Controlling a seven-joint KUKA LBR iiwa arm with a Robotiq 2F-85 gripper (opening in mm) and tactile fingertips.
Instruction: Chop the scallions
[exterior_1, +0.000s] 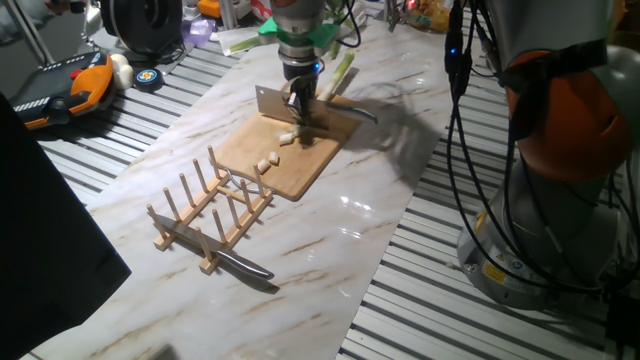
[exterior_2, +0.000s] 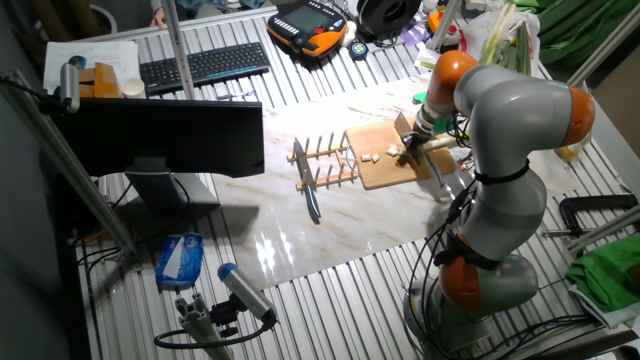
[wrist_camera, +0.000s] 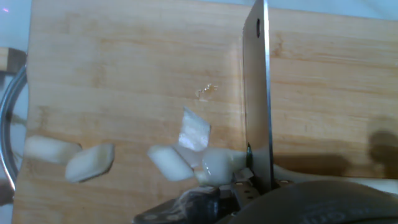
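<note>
Overhead, pincer lowered onto pale wooden cutting board, clamped on the blade of a cleaver; from the hand view, blade standing on edge, steel spine running up the frame, tip toward the far side of the board. Scallions lying as one long stalk, green leafy end reaching off the far edge of the board onto marble surface, white end hidden under the arm. Whitish cut chunks scattered on the board to the left of the blade, one piece touching the blade's flat near the pincer; a thin translucent sliver just above it. Wooden peg rack near the front of the surface, right beside the board, with a second knife lying across it.

Judged by look: very light, soft and hollow, easily crushed by a squeeze, slick where freshly cut, and round enough to roll under a blade. Chunks likely to stick to wet steel and scatter when nudged. Best hold probably the firmer white base or mid-stalk, pressed lightly against the board, not the floppy green tops, which would bend and tear. With only one arm, nothing pinning the stalk, so straight downward cuts seem safer than sliding ones.
</note>
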